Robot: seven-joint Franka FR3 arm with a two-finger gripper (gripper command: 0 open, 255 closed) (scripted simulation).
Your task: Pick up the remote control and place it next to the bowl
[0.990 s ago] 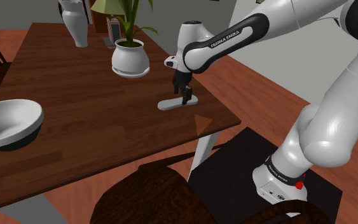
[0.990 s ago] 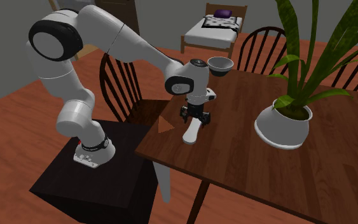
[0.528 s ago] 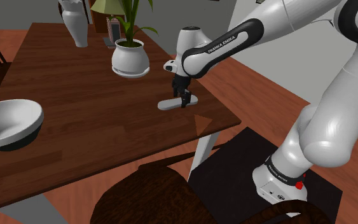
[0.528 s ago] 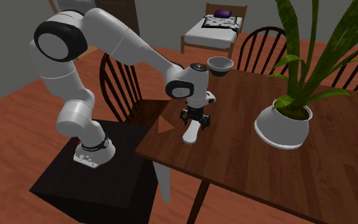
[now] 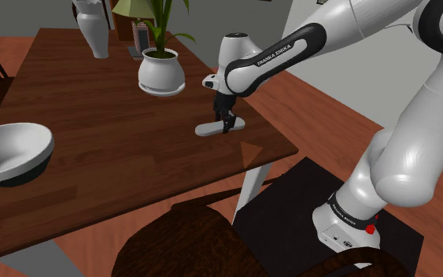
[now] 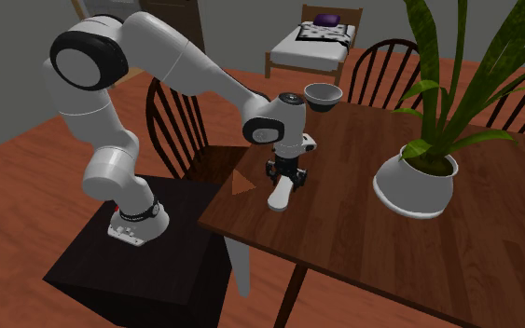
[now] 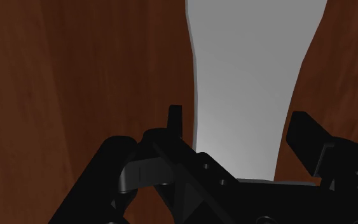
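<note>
A pale grey remote control (image 5: 214,128) lies flat on the dark wooden table (image 5: 94,118), near its corner by the stand. My black gripper (image 5: 227,123) points straight down over the remote's end and is closing on it, still at table height. In the wrist view the two fingers (image 7: 175,121) stand either side of the narrow part of the remote (image 7: 247,76), with my gripper (image 7: 238,118) astride it. The grey bowl (image 5: 11,153) sits at the shoulder view's left edge. The second exterior view has the remote (image 6: 278,196) under the gripper (image 6: 286,177) and the bowl (image 6: 320,93) at the table's far end.
A white pot with a green plant (image 5: 161,72) stands beyond the remote, and a white vase (image 5: 94,31) stands at the table's far end. A dark chair back (image 5: 180,244) rises at the near table edge. Other chairs (image 6: 181,121) ring the table.
The hand has come down the last bit onto the remote, and the fingers have drawn in towards its sides. The remote has not moved.
</note>
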